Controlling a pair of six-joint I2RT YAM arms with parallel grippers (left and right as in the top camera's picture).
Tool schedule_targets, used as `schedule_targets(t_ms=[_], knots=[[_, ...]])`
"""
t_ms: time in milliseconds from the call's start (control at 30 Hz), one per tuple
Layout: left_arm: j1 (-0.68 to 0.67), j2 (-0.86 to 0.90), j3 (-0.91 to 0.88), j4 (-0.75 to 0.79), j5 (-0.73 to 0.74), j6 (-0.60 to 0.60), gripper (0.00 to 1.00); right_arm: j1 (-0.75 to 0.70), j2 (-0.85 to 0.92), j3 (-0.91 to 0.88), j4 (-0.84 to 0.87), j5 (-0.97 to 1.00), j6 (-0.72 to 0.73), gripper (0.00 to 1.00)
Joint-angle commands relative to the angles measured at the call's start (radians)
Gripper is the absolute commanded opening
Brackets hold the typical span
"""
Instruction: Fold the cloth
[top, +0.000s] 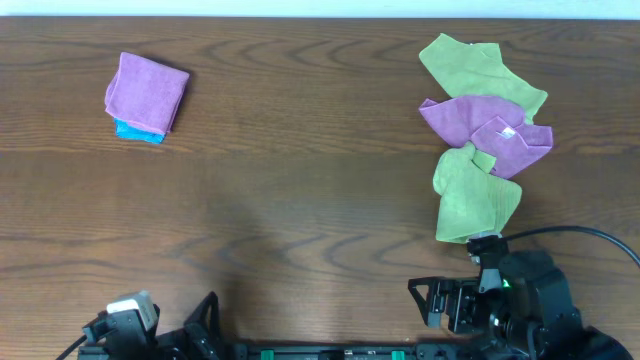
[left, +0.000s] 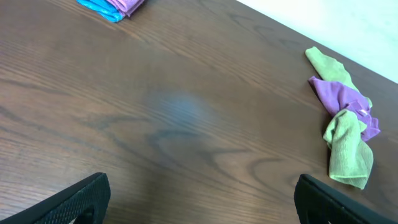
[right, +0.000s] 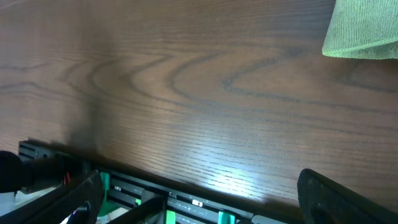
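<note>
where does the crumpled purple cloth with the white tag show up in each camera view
overhead: the crumpled purple cloth lies at the right, mid-pile between two green cloths.
left wrist: far right, in the same pile.
right wrist: not in it.
shared landmark: the near lime-green cloth, just below the purple one, at lower right in the left wrist view and top right in the right wrist view.

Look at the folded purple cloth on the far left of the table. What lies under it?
Under the purple cloth a blue cloth shows along the near edge. The rest is covered, so its full shape cannot be seen.
</note>
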Motion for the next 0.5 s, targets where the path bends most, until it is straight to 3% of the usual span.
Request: schedule_targets(t_ms=[0,167,300,467], knots=[[-0.011,-0.008,-0.001,0.035,-0.103,-0.004,0.96,0.008,-0.006,0.000,0.000,-0.006,0.015,0.99],[-0.159,-0.012,-0.064,0.241,-0.161,0.060,0.96,0.008,-0.006,0.000,0.000,-0.006,0.015,0.99],[-0.363,-0.054,-0.241,0.445,-0.252,0.086,0.96,0.008,-0.006,0.000,0.000,-0.006,0.015,0.99],[-0.458,-0.118,-0.467,0.659,-0.281,0.087,0.96,0.008,-0.006,0.000,0.000,-0.006,0.015,0.99]])
